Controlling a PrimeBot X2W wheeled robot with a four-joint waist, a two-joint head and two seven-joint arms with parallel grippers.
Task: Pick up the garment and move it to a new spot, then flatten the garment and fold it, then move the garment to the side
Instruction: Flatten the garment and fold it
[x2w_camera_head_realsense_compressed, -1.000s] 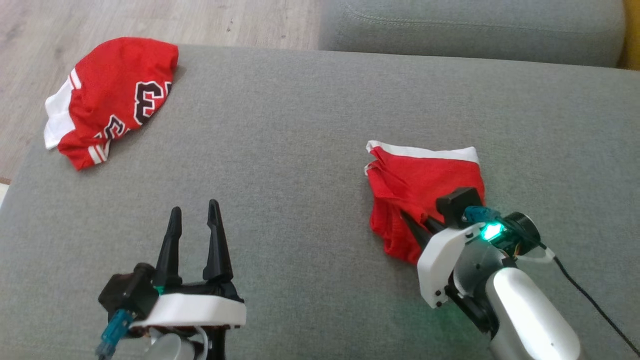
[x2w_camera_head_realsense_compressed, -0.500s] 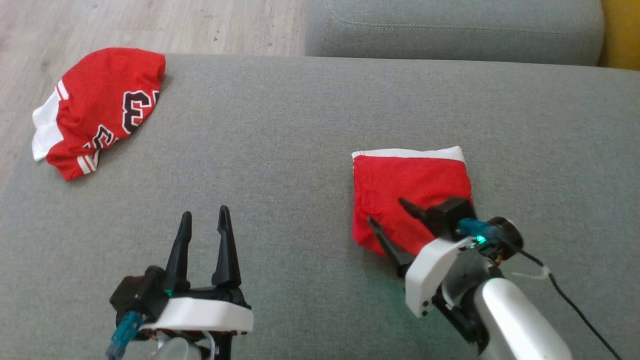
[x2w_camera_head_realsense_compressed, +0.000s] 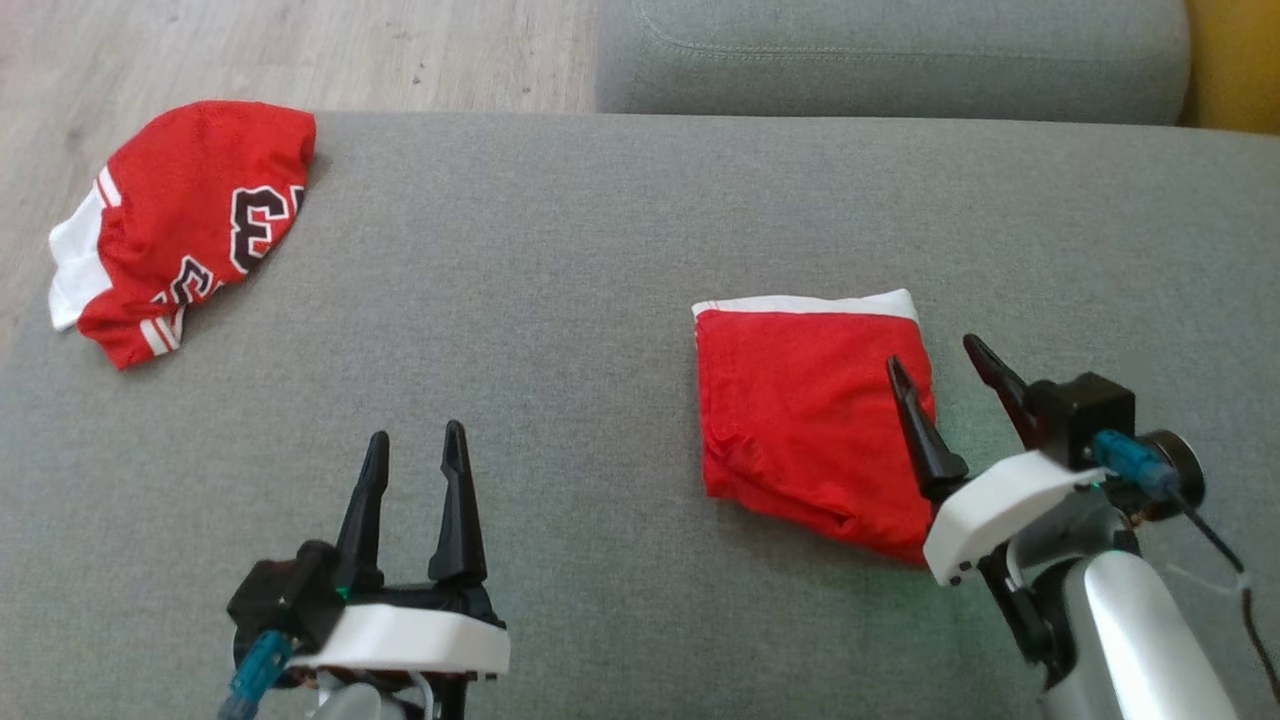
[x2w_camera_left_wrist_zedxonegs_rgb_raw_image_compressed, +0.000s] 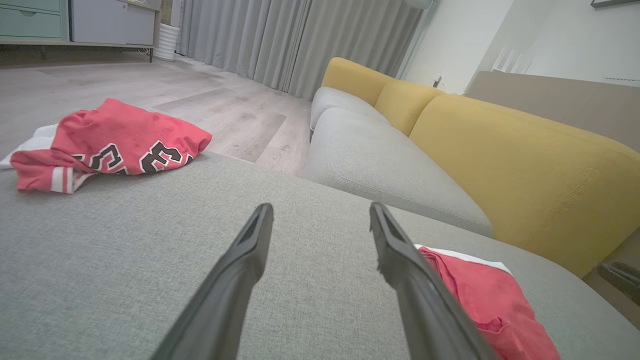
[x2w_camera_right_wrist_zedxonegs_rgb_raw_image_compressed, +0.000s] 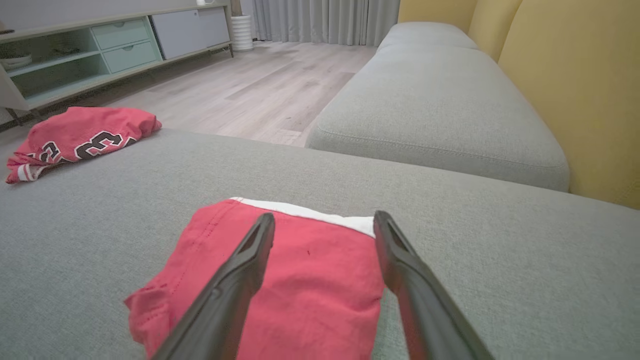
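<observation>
The right tool (x2w_camera_head_realsense_compressed: 929, 350) has let go of the garment (x2w_camera_head_realsense_compressed: 800, 420) and pulled back, open wide. The left tool (x2w_camera_head_realsense_compressed: 417, 431) is open too, holding nothing. The garment lies folded on the sofa (x2w_camera_head_realsense_compressed: 600, 300), right of middle, so the job looks nearly done. Its white band points away from the robot. It is almost square, a bit longer from near to far.

Red garment (x2w_camera_head_realsense_compressed: 810, 420), white band along its far edge, folded into a rough square. Lies flat on the grey cushion (x2w_camera_head_realsense_compressed: 560, 300), right of the cushion's middle. Near edge rumpled and a bit puffed, left corner wrinkled.
</observation>
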